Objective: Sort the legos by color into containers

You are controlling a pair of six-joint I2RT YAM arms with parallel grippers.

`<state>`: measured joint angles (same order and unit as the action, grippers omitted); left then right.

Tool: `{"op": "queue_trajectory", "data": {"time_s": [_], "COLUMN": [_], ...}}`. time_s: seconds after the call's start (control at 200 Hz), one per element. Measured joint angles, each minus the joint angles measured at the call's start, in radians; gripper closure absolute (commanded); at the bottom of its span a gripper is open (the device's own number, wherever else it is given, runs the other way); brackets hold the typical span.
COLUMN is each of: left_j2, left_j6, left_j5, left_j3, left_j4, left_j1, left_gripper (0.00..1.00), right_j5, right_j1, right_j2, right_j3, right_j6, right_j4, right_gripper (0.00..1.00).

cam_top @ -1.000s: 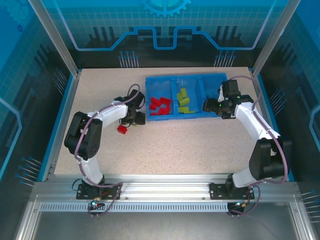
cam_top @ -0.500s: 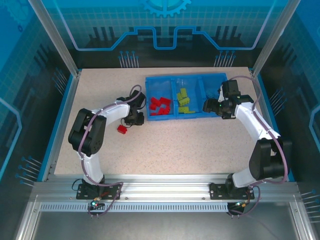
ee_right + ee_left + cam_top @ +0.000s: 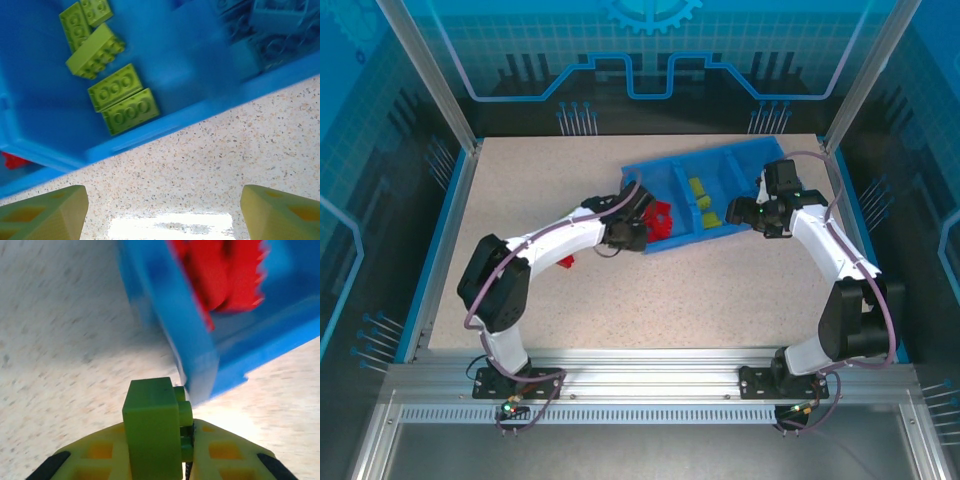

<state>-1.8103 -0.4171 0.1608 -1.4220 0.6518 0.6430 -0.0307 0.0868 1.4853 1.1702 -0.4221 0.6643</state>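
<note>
My left gripper (image 3: 170,442) is shut on a yellow-green lego (image 3: 152,430), which stands upright between the fingers, studs facing right. It hovers at the near left corner of the blue tray (image 3: 170,320), whose left compartment holds red legos (image 3: 225,275). From above, the left gripper (image 3: 634,229) meets the skewed tray (image 3: 650,172) by the red legos (image 3: 661,220). Yellow-green legos (image 3: 122,100) lie in the middle compartment, blue ones (image 3: 270,25) in the right. My right gripper (image 3: 162,210) stands open over bare table beside the tray's near wall (image 3: 200,120).
One red lego (image 3: 566,261) lies loose on the table at the near side of the left forearm. The tray sits at an angle, its right end farther back. Blue rails and glass walls border the speckled table (image 3: 720,290).
My left gripper has shut on the yellow-green lego and swung right to the tray's corner. The tray has turned askew from its square position. The right arm has stayed put.
</note>
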Motion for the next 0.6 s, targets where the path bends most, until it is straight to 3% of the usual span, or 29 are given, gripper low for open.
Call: {"op": "queue_trajectory", "data": {"time_s": [0.125,0.345,0.6], "left_j2": [-0.081,-0.206,-0.246], "left_j6": [0.000,-0.004,-0.003], "left_j5": [-0.004,-0.005,-0.008], "left_j3": [-0.240,-0.478,-0.554], "left_j4": [0.016,0.008,0.029], "left_j1": [0.016,0.016,0.016], "left_gripper": [0.87,0.87,0.85], "right_j5": [-0.001,-0.002,-0.017], "right_j1": [0.000,0.000,0.004], "right_j2": [0.000,0.000,0.082], "right_j3": [0.000,0.000,0.019], "right_j6": [0.000,0.000,0.057], "right_j4": [0.000,0.000,-0.077], "right_gripper": [0.19,0.19,0.19]}}
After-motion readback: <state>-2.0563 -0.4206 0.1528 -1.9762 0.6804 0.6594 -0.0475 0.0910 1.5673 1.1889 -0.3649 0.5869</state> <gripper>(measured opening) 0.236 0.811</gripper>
